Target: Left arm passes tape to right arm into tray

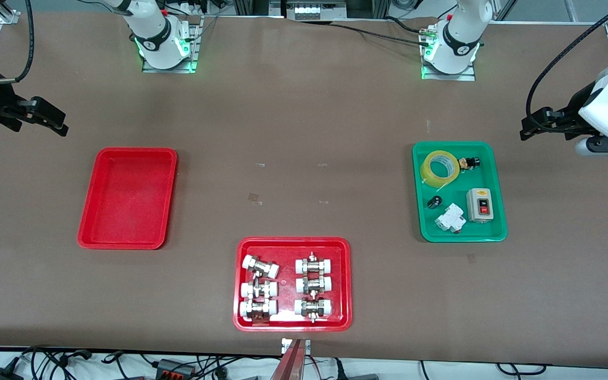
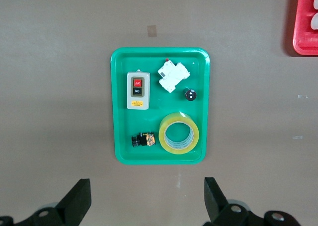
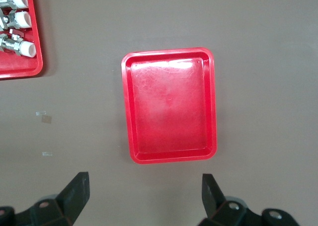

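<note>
The tape (image 1: 426,171), a yellow translucent roll, lies flat in the green tray (image 1: 430,224) toward the left arm's end of the table, and also shows in the left wrist view (image 2: 179,118). The plain red tray (image 1: 127,198) stands bare toward the right arm's end and also shows in the right wrist view (image 3: 171,107). My left gripper (image 1: 533,127) is open and empty, up in the air near the table's end, beside the green tray (image 2: 124,131); its own view (image 2: 147,191) shows wide-spread jaws. My right gripper (image 1: 53,120) is open and empty, up near the other end; its own view (image 3: 145,186) shows the same.
The green tray also holds a grey on/off switch box (image 1: 480,205), a white circuit breaker (image 1: 450,218), a small black knob (image 1: 434,201) and a small black-and-gold part (image 1: 468,163). A red tray of white-and-metal pipe fittings (image 1: 292,323) stands nearest the front camera, mid-table.
</note>
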Controlling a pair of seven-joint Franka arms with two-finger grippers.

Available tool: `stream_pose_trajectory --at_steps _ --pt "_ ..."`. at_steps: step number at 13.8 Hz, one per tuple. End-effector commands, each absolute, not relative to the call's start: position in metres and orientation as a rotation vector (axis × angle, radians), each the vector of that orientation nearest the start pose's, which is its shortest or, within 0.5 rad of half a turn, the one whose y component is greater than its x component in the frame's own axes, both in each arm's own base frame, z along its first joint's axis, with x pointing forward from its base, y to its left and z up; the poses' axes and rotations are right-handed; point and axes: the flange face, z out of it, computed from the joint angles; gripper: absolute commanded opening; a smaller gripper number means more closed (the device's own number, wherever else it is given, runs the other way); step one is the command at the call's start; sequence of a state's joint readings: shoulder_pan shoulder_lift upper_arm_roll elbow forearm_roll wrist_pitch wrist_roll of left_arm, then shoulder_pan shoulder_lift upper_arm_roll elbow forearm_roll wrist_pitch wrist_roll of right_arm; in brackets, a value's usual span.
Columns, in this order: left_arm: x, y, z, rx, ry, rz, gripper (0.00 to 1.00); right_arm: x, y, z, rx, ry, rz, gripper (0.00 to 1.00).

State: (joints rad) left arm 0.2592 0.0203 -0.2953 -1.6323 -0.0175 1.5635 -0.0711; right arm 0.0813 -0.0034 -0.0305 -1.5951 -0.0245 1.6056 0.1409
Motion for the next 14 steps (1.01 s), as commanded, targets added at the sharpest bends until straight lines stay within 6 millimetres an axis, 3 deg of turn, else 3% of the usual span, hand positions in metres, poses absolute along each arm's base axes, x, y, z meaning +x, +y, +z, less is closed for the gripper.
stream_pose_trajectory --at_steps 1,6,8,10,13,14 --pt "0.551 -0.02 0.587 -3.163 -0.067 0.148 1.0 0.557 0.026 0.621 -3.167 0.138 -0.022 1.0" --pt "0.554 -0.017 0.582 -3.168 -0.072 0.157 1.0 0.558 0.025 0.62 -3.169 0.113 -0.024 1.0" --pt "0.563 -0.015 0.56 -3.174 -0.048 0.228 1.0 0.558 0.025 0.62 -3.168 0.113 -0.023 1.0" --pt "0.568 -0.019 0.554 -3.175 -0.035 0.245 1.0 0.559 0.024 0.619 -3.168 0.116 -0.019 1.0" --pt "0.588 -0.009 0.494 -3.187 -0.049 0.405 1.0 0.559 0.025 0.618 -3.168 0.113 -0.016 1.0" --pt "0.6 -0.005 0.451 -3.195 -0.051 0.49 1.0 0.559 0.025 0.618 -3.168 0.113 -0.016 1.0"
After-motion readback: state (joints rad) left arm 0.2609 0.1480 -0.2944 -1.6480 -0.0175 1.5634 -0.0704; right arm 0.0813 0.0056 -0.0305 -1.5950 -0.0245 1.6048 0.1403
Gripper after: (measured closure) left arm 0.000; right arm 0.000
